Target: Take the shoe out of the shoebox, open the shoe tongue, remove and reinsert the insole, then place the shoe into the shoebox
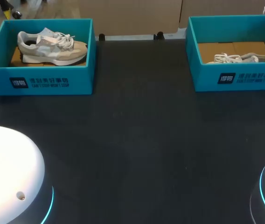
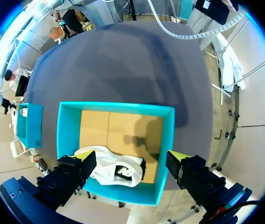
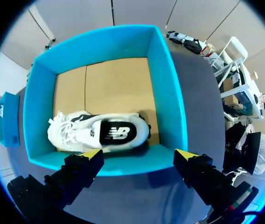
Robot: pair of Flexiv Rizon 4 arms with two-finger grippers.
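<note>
A shoe (image 1: 51,45) lies in each teal shoebox (image 1: 39,79) on the table (image 1: 137,140). Left gripper (image 2: 131,157) and right gripper (image 3: 138,154) hang above a shoebox, fingers spread, gripping nothing.

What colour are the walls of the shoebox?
Teal. The shoebox walls show best in the right wrist view.

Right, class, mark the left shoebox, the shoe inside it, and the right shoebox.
left shoebox (image 1: 79,79), head view, on its front wall.
shoe (image 1: 53,50), head view, on its side panel, about mid-length.
right shoebox (image 1: 207,77), head view, on its front wall.
</note>
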